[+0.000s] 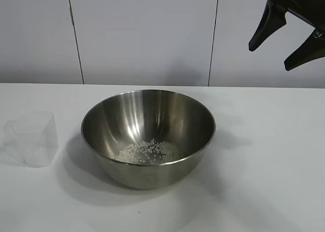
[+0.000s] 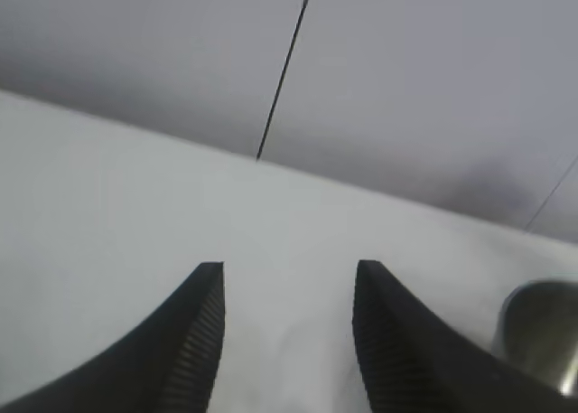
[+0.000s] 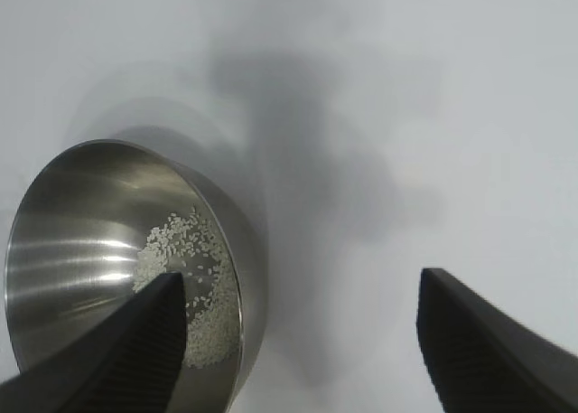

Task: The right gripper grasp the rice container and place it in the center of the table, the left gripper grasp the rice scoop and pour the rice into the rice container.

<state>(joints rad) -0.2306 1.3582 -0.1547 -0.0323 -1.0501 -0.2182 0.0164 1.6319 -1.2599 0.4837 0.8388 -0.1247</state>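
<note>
- Rice lies as a loose heap of small white grains in the bottom of the rice container, which sits about mid-table, nearest the exterior camera; judged from that, your pour looks done.
- Steel of that bowl is shiny and reflective, deep and round with a thin rim, and it takes streaks of light on its inner wall.
- Beside it, on the left arm's side and not touching it, you have the rice scoop standing upright on the table: translucent clear plastic, tapered sides, looking empty. Its handle you cannot make out.
- The relation to watch: the scoop rests free of any claw. The left gripper shows in its wrist view alone, jaws parted at a middling gap with nothing between them, ridged black pads facing bare white tabletop and the back wall, the bowl's edge off to one side.
- Farther back and high, your right gripper hangs off to the right of the bowl, jaws wide and empty; its wrist view looks down past the bowl's rim.
</note>
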